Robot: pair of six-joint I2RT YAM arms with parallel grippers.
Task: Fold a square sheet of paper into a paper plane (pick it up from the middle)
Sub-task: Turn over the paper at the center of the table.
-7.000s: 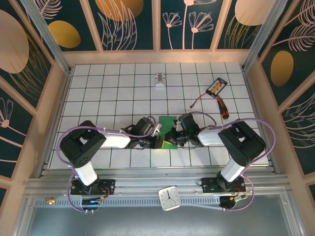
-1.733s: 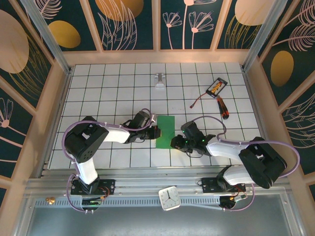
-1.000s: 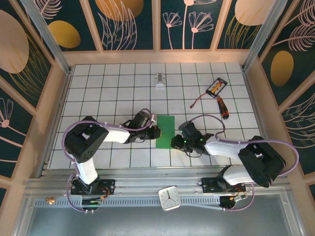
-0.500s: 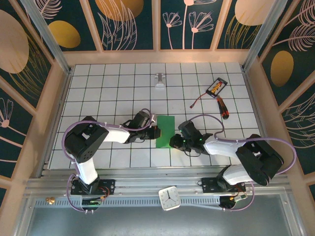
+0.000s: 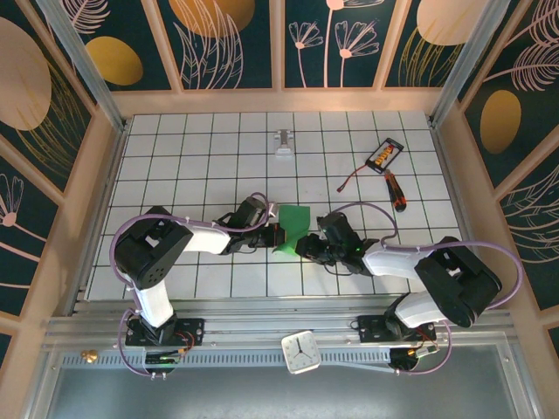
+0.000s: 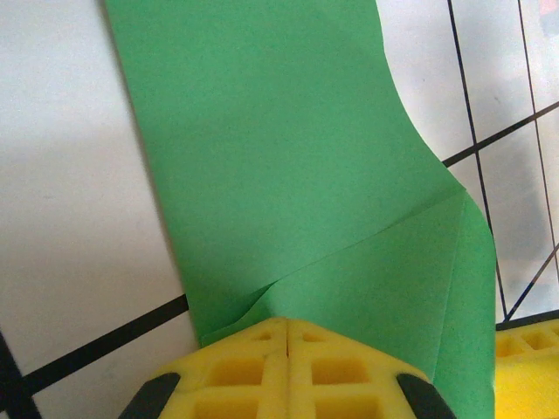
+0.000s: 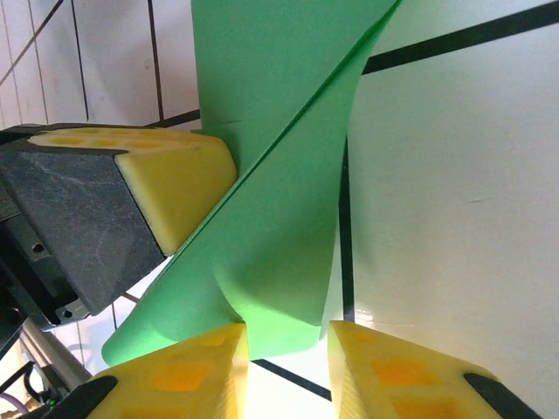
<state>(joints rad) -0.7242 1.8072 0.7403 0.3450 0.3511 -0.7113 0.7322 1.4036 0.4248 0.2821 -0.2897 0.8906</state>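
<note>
Nearest, a clock (image 5: 302, 352) lies on the rail between the two arm bases, clear of the work. Just beyond it both arms reach inward and low over the table (image 5: 192, 166), so that the grippers meet at the sheet (image 5: 293, 220), which lies near the middle of the table's near half. The right gripper (image 5: 304, 246) is at the sheet's near right corner with its fingers spread. In the right wrist view white table shows between the two yellow pads, and the green corner curls up off the table and leans over one pad without being nipped. I judge that this finger is there to get under the corner and carry it across, toward the slanted fold that a plane's nose needs. The left gripper (image 6: 287, 327) is at the sheet's left edge, its pads pressed together with no gap. The paper runs up to them and puckers a little there, and a slanted line crosses the sheet where the corner turns up. Whether paper is caught between those pads I cannot tell. It looks rather that the closed tips bear down on the edge, to keep the thin sheet from sliding while the other side is lifted. The far half of the sheet lies flat. Farther right, well apart, lies a screwdriver (image 5: 395, 190), beyond it a small black and orange box (image 5: 385, 154) with a lead, and at the far middle a small grey clip (image 5: 283, 144).
</note>
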